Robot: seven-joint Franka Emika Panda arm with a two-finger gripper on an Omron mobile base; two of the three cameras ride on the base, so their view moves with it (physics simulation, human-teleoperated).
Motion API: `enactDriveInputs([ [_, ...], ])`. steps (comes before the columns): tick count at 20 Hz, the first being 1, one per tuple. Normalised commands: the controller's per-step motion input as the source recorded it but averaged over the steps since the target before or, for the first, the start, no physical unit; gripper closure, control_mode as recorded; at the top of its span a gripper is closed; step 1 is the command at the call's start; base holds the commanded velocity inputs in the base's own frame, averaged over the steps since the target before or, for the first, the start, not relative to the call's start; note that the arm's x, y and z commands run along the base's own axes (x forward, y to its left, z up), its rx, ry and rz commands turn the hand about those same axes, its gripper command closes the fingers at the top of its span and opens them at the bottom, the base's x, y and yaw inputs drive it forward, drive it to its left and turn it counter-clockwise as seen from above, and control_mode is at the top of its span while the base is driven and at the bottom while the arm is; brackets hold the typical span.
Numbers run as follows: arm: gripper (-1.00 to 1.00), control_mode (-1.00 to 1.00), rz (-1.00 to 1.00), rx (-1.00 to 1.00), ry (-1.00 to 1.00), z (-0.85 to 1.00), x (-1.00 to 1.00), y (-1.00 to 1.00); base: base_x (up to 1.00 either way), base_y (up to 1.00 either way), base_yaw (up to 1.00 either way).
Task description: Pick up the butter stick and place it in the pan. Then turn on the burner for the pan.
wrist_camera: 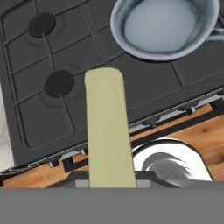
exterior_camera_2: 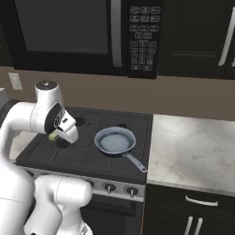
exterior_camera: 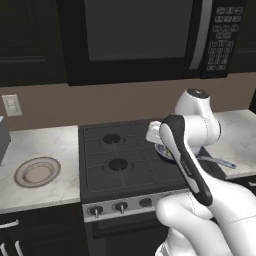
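My pincer hung above the stove, over its front left burner area, closed on the butter stick. In the hand view the pale-yellow bar ran up the middle of the picture, lifted clear of the dark grates, with the two left burners to one side of it and the stove's front edge passing behind its lower part. From the right base view only a small yellow-green end of the bar peeked out under the white hand.

The pan sat on the front right burner, near the stove's right edge, its blue-grey inside bare and its thin silver handle pointing toward the stove's front right corner. The butter was well apart from the pan, off to the pan's left and not over its rim.

A row of knobs ran along the stove's front panel; I could not tell their settings. On the marble worktop left of the stove, near its front edge, lay a round beige plate. A black microwave hung above the stove.
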Motion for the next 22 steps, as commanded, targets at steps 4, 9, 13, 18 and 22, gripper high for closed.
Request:
enactDriveInputs([
  [4, 1.00, -1.00, -0.04, -0.03, 0.00, -0.23, -0.08, -0.58, 0.00, 0.00, 0.00],
  [9, 1.00, -1.00, -0.02, -0.05, 0.00, -0.03, -0.02, -0.60, 0.00, 0.00, 0.00],
  [13, 1.00, -1.00, -0.01, -0.04, 0.04, 0.00, 0.05, -0.53, 0.00, 0.00, 0.00],
  [18, 1.00, -1.00, 0.00, -0.01, 0.10, -0.04, 0.23, -0.48, 0.00, 0.00, 0.00],
  [22, 1.00, -1.00, 0.00, -0.01, 0.14, -0.18, 0.41, -0.37, 0.00, 0.00, 0.00],
])
